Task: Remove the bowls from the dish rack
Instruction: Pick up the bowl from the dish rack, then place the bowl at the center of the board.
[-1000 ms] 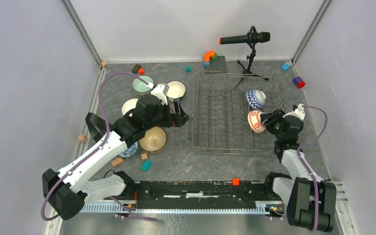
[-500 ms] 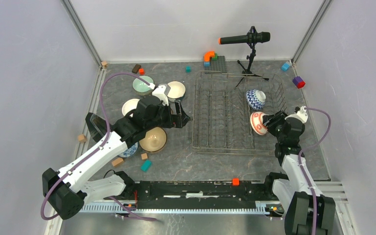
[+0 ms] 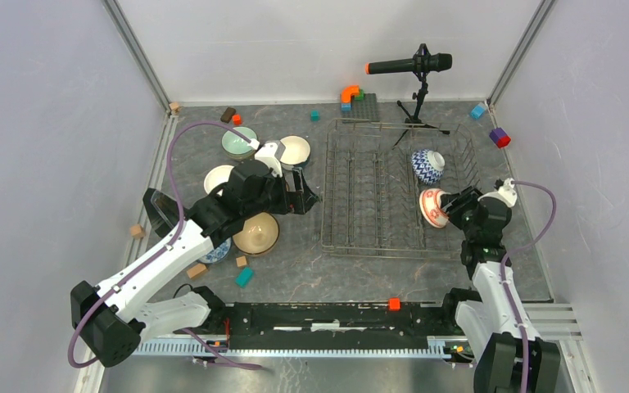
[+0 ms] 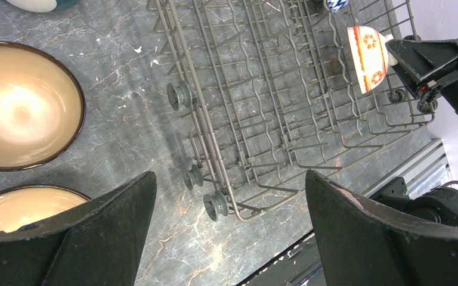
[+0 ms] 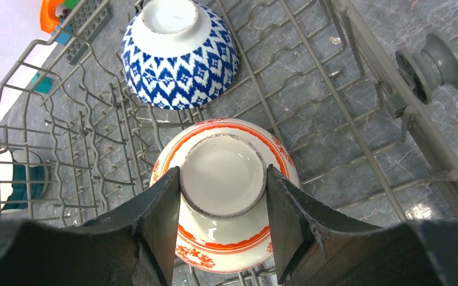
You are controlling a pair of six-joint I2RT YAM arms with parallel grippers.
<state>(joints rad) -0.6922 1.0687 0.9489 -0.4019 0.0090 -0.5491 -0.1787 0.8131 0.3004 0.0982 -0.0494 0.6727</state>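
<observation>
Now clamped by the right jaws: the foot ring of a red-and-white patterned ceramic bowl [image 5: 223, 176], one finger on each side of the ring. Tipped on its side among the tines, by the right edge of the large grey wire dish rack [image 3: 368, 196]. Just behind it in the same rack, a blue-and-white zigzag ceramic bowl [image 3: 427, 165], likewise on its side and apart from the first. Spread wide and holding nothing: the left jaws, above the grey marbled bench [image 3: 311, 270] just off the rack's left edge. Already out on the bench's left half, well apart from the rack: a tan dark-rimmed bowl [image 3: 255, 233], a pale green bowl [image 3: 237, 142], a cream bowl [image 3: 295, 150] and a white bowl [image 3: 217, 176], all upright.
</observation>
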